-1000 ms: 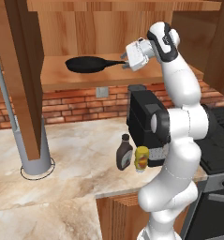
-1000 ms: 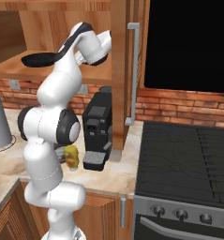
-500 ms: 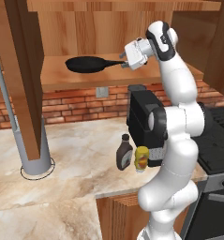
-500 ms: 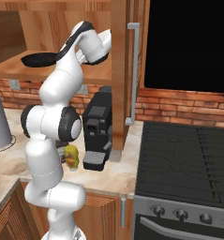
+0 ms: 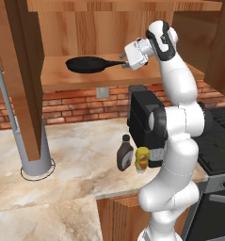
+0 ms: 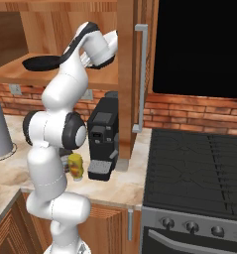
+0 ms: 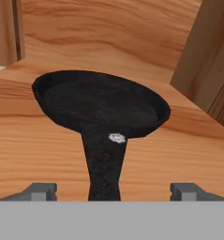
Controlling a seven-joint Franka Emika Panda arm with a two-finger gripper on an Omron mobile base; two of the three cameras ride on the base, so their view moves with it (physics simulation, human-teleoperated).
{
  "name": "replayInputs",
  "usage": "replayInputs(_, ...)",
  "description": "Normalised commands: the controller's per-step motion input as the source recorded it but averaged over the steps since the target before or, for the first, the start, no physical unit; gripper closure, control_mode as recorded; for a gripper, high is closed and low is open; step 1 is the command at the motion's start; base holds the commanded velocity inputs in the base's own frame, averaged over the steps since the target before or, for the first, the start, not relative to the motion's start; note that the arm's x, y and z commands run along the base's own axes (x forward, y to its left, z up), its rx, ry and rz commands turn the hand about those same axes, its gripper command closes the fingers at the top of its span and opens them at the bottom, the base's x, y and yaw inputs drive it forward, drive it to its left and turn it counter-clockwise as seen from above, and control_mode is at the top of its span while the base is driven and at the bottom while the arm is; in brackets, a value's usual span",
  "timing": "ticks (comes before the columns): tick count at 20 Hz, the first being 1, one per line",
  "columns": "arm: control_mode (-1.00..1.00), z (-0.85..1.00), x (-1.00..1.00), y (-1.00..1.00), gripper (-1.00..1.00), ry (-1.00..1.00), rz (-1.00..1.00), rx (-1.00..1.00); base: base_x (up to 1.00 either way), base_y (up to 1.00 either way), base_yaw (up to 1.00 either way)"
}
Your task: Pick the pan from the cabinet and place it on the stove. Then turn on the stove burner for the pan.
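The black pan [image 5: 88, 64] lies on the light wood shelf [image 5: 62, 80] of the open cabinet [image 5: 20, 70], its handle pointing right toward my gripper [image 5: 124, 64]. In the hand view the pan [image 7: 101, 103] is straight ahead and its handle runs down between my two fingertips [image 7: 41, 191], which stand wide apart on either side without touching it. The gripper [image 7: 114, 193] is open. From the right, the pan [image 6: 40, 62] shows on the shelf behind my arm. The stove [image 6: 199, 168] sits low at the right, with grey knobs [image 6: 189, 227] along its front.
A black coffee machine [image 5: 142, 122] stands on the marble counter under the shelf, with a brown bottle [image 5: 124, 153] and a yellow bottle [image 5: 142, 160] in front of it. A grey cylinder [image 5: 36, 160] stands at the left. A cabinet door with a grey bar handle [image 6: 140, 74] hangs beside my arm.
My hand has crept a little left along the handle toward the pan. The pan has not moved.
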Motion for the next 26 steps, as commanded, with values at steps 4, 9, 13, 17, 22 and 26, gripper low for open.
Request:
replayInputs(4, -1.0, -0.31, 0.0, 0.0, -1.0, 0.0, 0.0, 0.0, 0.0, 0.0, 0.0)
replayInputs(9, -1.0, -0.33, 0.0, 0.0, -1.0, 0.0, 0.0, -0.01, 0.0, 0.0, 0.0)
replayInputs(13, -1.0, -0.36, 0.0, 0.0, -1.0, 0.0, 0.0, -0.02, 0.0, 0.0, 0.0)
replayInputs(17, -1.0, -0.37, 0.0, 0.0, -1.0, 0.0, 0.0, -0.04, 0.0, 0.0, 0.0)
replayInputs(22, -1.0, -0.38, 0.0, 0.0, -1.0, 0.0, 0.0, -0.04, 0.0, 0.0, 0.0)
replayInputs(26, -1.0, -0.38, 0.0, 0.0, -1.0, 0.0, 0.0, -0.05, 0.0, 0.0, 0.0)
